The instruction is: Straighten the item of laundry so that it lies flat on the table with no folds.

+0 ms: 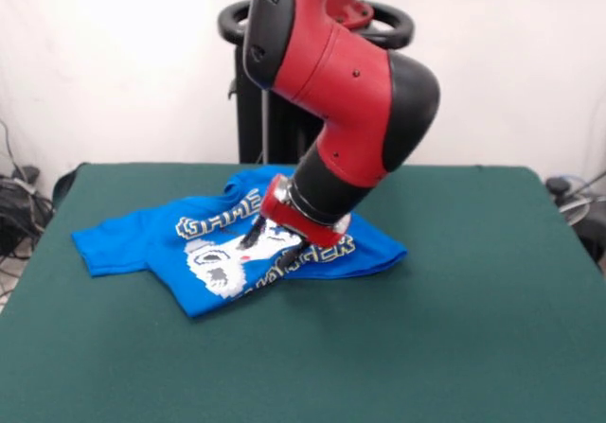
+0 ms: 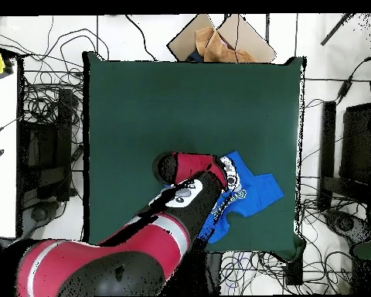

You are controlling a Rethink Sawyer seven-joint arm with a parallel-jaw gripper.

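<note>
Tool: the dark two-fingered tool [image 1: 270, 237] at the end of the red and black arm [image 1: 346, 82] is lowered onto the printed chest of the shirt; whether cloth is pinched or merely pressed cannot be told, as the tips are seen only as dark slivers against the print.
Wrist: it is tilted, so that the tips are brought down at a slant, probably to catch or drag a layer of fabric.
Laundry: the small bright blue short-sleeved T-shirt with a white pixel print [image 1: 218, 253] is found toward the far side of the surface, under the tool; in the overhead view most of the shirt [image 2: 250, 189] is hidden by the arm.
Lie of the cloth: one sleeve is spread out sideways, while the hem side is bunched and doubled over, so flattening is judged unfinished.
Fabric: thin, soft jersey, likely to slide and wrinkle when pulled.
Surface: the large rectangular surface covered in dark green felt-like cloth [image 1: 454, 328] is matte and slightly napped, and some grip on the shirt may be expected.
</note>
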